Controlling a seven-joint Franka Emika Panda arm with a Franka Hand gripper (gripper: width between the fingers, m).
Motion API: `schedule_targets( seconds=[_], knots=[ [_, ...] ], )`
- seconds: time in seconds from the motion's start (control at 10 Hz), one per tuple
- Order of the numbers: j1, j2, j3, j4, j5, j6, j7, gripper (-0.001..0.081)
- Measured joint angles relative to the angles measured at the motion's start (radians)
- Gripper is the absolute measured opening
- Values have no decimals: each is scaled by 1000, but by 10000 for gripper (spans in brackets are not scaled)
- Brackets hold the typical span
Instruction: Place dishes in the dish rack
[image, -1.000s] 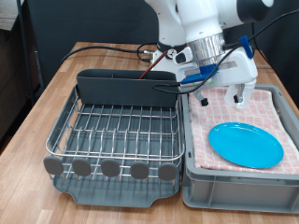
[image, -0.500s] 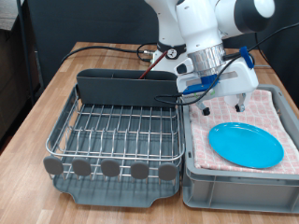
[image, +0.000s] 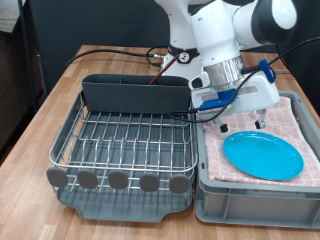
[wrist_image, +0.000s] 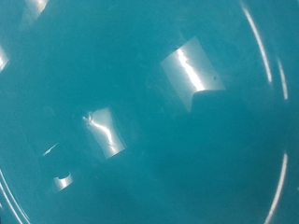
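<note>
At the exterior view's left the dish rack (image: 122, 150) sits on the wooden table (image: 45, 110), its wire grid bare. To its right, the blue plate (image: 262, 155) lies flat on the pink checked cloth (image: 300, 120) inside the grey bin (image: 255, 200). The gripper (image: 241, 127) hangs just above the plate's far edge, fingers spread apart and holding nothing. The wrist view shows only glossy blue plate surface (wrist_image: 149, 121).
</note>
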Motion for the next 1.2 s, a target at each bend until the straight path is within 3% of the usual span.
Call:
schedule_targets(
  seconds=[1.0,1.1,1.2],
  knots=[
    [0,64,22,64,59,19,-33,802],
    [0,66,24,65,69,23,-39,695],
    [0,68,25,66,71,24,-40,695]
  ],
)
